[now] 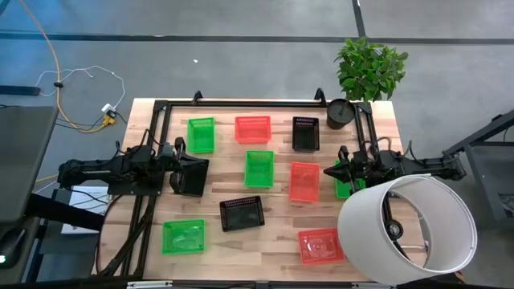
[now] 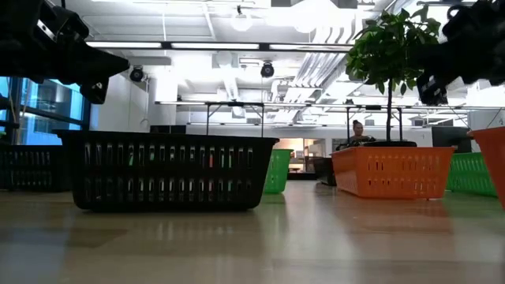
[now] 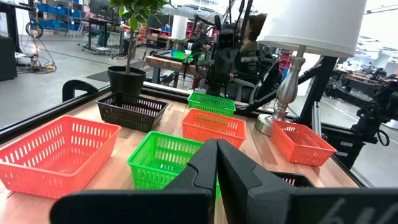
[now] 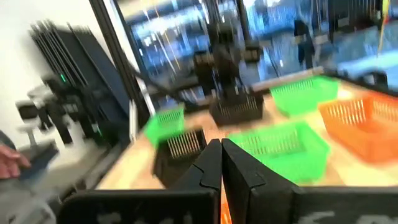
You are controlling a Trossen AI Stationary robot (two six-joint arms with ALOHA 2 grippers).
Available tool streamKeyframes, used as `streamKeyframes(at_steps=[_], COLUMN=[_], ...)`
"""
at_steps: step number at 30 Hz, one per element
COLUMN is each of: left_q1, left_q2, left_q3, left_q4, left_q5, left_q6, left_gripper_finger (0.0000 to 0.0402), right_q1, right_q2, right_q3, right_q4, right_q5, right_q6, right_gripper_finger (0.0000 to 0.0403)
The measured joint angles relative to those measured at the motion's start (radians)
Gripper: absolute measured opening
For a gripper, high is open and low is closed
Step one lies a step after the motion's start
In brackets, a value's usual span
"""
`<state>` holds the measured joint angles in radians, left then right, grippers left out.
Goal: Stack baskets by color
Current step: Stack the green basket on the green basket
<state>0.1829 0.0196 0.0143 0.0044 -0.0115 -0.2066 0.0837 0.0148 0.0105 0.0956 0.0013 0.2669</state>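
White lampshade [image 1: 407, 229] overhanging the table's right front corner, covering part of the surface; potted plant [image 1: 369, 71] at right rear corner. Baskets spread singly over the wooden table [image 1: 217, 245]: green baskets [image 1: 201, 134], red baskets [image 1: 252, 128], black baskets [image 1: 242, 213], none stacked. Left gripper [image 1: 206, 170] at left edge, fingers pressed together, empty, above another black basket [image 1: 190, 176]. Right gripper [image 1: 331, 172] at right side, fingers together, empty, beside a red basket [image 1: 303, 181], over a green one [image 1: 341, 183].
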Motion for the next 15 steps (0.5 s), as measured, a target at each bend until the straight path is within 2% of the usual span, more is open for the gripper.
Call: streamKeyframes(at_steps=[4, 10, 12, 15], left_q1=[0.0, 0.0, 0.0, 0.0], left_q2=[0.0, 0.0, 0.0, 0.0], left_q3=[0.0, 0.0, 0.0, 0.0], left_q4=[0.0, 0.0, 0.0, 0.0], left_q5=[0.0, 0.0, 0.0, 0.0], left_q6=[0.0, 0.0, 0.0, 0.0], left_gripper_finger=[0.0001, 0.0001, 0.0001, 0.0001], right_q1=[0.0, 0.0, 0.0, 0.0], right_q2=[0.0, 0.0, 0.006, 0.034], right_q3=[0.0, 0.0, 0.0, 0.03], right_q4=[0.21, 0.605, 0.666, 0.656], right_q5=[0.035, 0.307, 0.348, 0.386], right_q6=[0.095, 0.138, 0.143, 0.152], right_gripper_finger=[0.0, 0.0, 0.0, 0.0])
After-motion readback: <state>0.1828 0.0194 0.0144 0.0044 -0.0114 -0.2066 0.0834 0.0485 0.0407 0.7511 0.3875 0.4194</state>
